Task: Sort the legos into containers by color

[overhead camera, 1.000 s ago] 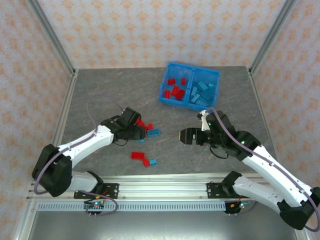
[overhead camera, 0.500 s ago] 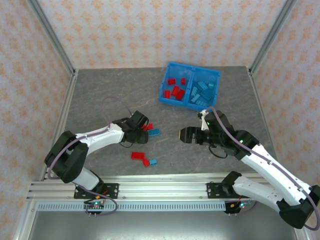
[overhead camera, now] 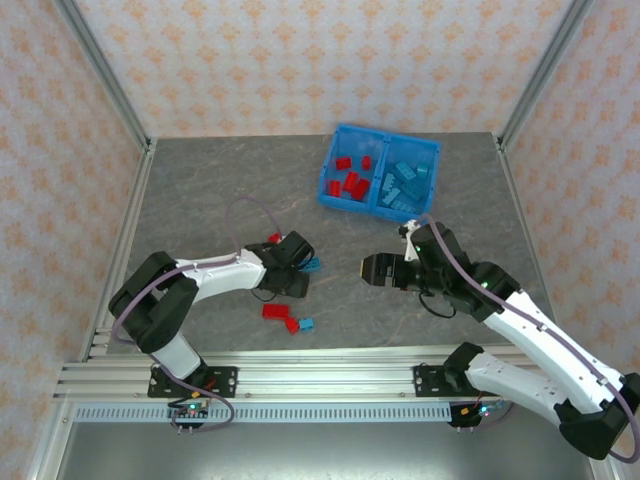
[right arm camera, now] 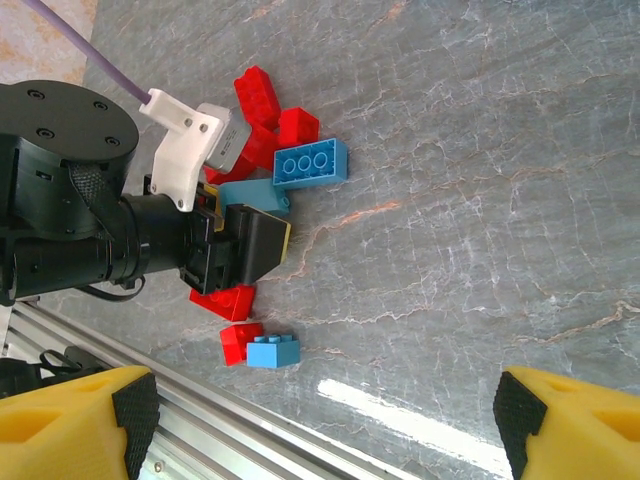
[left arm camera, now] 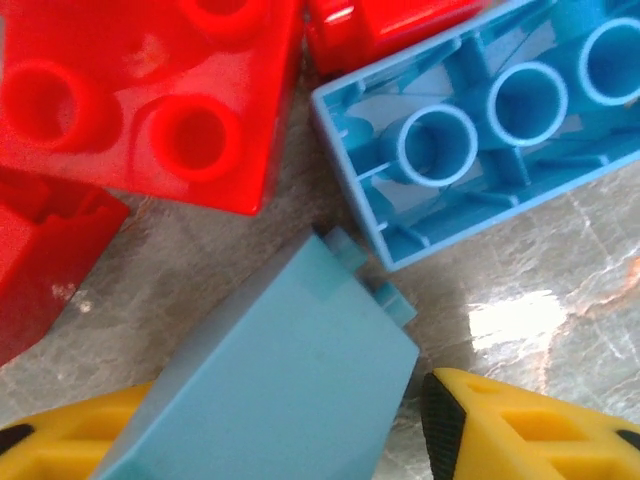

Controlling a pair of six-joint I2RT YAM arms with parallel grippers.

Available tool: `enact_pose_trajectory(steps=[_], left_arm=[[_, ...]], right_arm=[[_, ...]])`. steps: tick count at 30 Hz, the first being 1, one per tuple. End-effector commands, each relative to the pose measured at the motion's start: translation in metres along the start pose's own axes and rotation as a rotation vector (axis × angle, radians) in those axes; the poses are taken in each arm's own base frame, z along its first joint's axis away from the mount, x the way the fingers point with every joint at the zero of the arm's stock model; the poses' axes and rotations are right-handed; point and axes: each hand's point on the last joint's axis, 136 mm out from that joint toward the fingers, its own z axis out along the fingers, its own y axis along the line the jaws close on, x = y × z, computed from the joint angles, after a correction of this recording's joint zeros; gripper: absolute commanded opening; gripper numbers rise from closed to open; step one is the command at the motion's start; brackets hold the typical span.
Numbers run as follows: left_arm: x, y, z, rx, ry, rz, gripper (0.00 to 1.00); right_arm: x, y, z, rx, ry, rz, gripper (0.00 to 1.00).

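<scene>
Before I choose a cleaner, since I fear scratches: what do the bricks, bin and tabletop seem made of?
Red brick: glossy moulded plastic, sharp highlights. Blue brick: same, hollow ribbed underside. Bin: likely bright blue plastic, thin walls. Tabletop: grey marble-look, semi-gloss glare; stone or laminate, cannot tell.

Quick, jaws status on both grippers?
Left gripper: jaws open around a light blue brick, not clamped.
Right gripper: open, empty.
</scene>
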Motion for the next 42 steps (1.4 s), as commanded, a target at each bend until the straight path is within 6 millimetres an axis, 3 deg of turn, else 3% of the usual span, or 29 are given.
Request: enact_pose_trajectory(steps=[1, 4, 12, 17, 20, 25, 30, 34, 38, 42], left_arm=[[-0.024, -0.002, 0.003, -0.015, -0.081, -0.049, 0.69], [-0.032, -0.002, 0.006, -0.033, -0.103, -0.062, 0.67], [-0.027, 0.005, 0.017, -0.074, -0.086, -0.064, 0.49], [-0.025, -0.002, 0.018, -0.03, -0.093, -0.068, 0.36], [-0.028, -0.011, 0.002, 0.017, -0.113, -0.053, 0.35], [-0.049, -0.042, -0.065, 0.128, -0.249, 0.019, 0.35], [-0.099, -0.077, -0.13, 0.276, -0.444, 0.054, 0.34], [-0.154, -0.113, -0.156, 0.323, -0.553, 0.11, 0.33], [-0.218, -0.161, -0.166, 0.401, -0.669, 0.136, 0.33], [-0.273, -0.205, -0.148, 0.426, -0.719, 0.159, 0.33]], right_arm=[[0.005, -0.011, -0.002, 0.036, -0.009, 0.02, 0.88], [0.005, -0.012, -0.004, 0.036, -0.015, 0.025, 0.88], [0.006, -0.015, -0.011, 0.046, -0.03, 0.027, 0.88], [0.006, -0.013, -0.009, 0.034, -0.029, 0.027, 0.88], [0.008, -0.007, -0.01, 0.004, -0.012, 0.019, 0.89], [0.011, 0.01, -0.015, -0.092, 0.007, 0.022, 0.89], [-0.016, 0.024, -0.043, -0.156, -0.156, 0.04, 0.9], [-0.037, 0.002, -0.07, -0.045, -0.323, 0.072, 0.9], [-0.044, -0.018, -0.09, 0.024, -0.429, 0.105, 0.9], [-0.041, -0.023, -0.098, 0.037, -0.438, 0.109, 0.91]])
